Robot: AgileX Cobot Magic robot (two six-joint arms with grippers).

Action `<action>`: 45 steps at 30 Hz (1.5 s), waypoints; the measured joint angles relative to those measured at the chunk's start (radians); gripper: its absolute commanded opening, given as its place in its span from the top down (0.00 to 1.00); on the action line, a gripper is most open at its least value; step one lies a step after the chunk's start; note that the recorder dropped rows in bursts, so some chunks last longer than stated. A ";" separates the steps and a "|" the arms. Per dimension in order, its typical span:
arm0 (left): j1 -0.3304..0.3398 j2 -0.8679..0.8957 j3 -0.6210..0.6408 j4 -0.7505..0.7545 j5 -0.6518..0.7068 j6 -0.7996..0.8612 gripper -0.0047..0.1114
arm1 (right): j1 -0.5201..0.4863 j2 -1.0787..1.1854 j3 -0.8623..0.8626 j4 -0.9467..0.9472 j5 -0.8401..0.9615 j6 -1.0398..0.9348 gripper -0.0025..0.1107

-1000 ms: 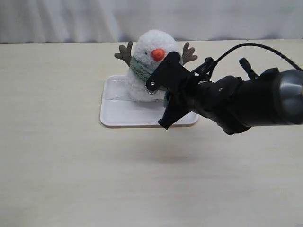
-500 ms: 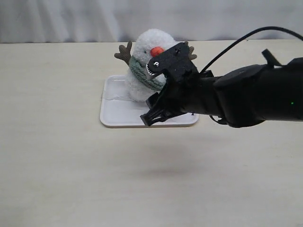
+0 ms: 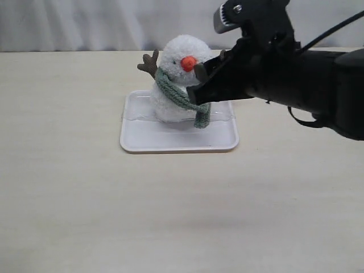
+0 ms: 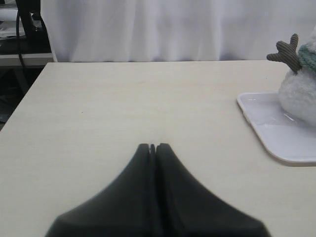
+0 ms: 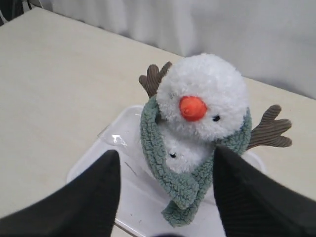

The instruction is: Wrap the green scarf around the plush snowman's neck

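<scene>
The plush snowman (image 3: 181, 54) (image 5: 202, 94) stands upright on a white tray (image 3: 148, 136). The green scarf (image 3: 172, 92) (image 5: 183, 190) lies looped round its neck, its two ends crossing and hanging down the front onto the tray. My right gripper (image 3: 194, 84) (image 5: 165, 158) hovers open just in front of and above the snowman, with nothing between its fingers and apart from the scarf. My left gripper (image 4: 152, 146) is shut and empty high over the bare table, well to the side of the tray (image 4: 276, 131). From there only the snowman's (image 4: 298, 94) edge shows.
The right arm's black body (image 3: 307, 79) reaches in from the right above the table. A pale curtain hangs behind the table's far edge. The tabletop (image 3: 170, 205) in front of the tray is bare light wood.
My right gripper has opened, let go of the scarf end and risen up and back from the tray. The scarf end now hangs free in front of the snowman.
</scene>
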 measured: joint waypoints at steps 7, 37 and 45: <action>0.000 0.000 0.000 0.000 0.000 0.000 0.96 | 0.000 -0.177 0.096 0.005 0.002 0.000 0.87; 0.000 0.000 0.000 0.000 0.000 0.000 0.96 | 0.000 -1.023 0.304 0.015 0.144 0.000 0.94; 0.000 0.000 0.000 0.000 0.000 0.000 0.96 | 0.000 -1.159 0.304 0.015 0.144 0.002 0.94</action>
